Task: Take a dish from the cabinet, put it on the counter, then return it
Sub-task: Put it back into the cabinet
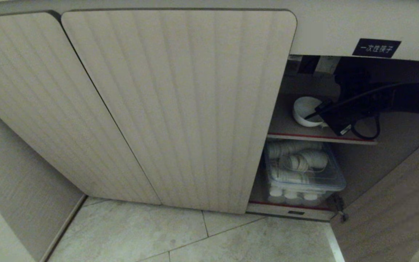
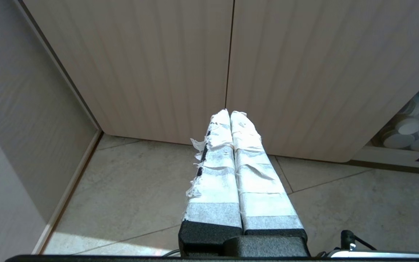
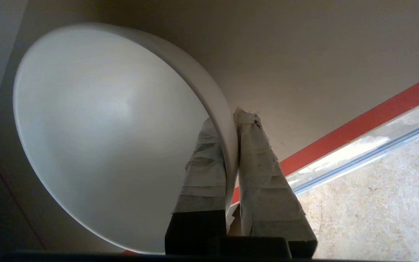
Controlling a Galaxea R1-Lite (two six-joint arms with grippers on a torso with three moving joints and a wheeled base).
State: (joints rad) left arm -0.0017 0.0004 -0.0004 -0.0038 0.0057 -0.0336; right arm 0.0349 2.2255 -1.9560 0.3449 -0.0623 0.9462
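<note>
With its rim between (pinched), dish (image 3: 104, 127) in right gripper (image 3: 231, 120)

dish (image 3: 96, 134): plain white; cabinet (image 1: 180, 109): beige, ribbed; shelf edge (image 3: 358, 123): red

Right arm stretched out level, its right pincer (image 3: 231, 145) squeezed tight with one taped finger on each side of a thin rim, left pincer (image 2: 230, 113) low, pointing forward, taped fingers pressed together

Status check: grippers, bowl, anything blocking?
Right gripper shut on bowl rim, upper cabinet shelf. Left gripper shut, parked facing closed doors. No obstruction seen.
</note>
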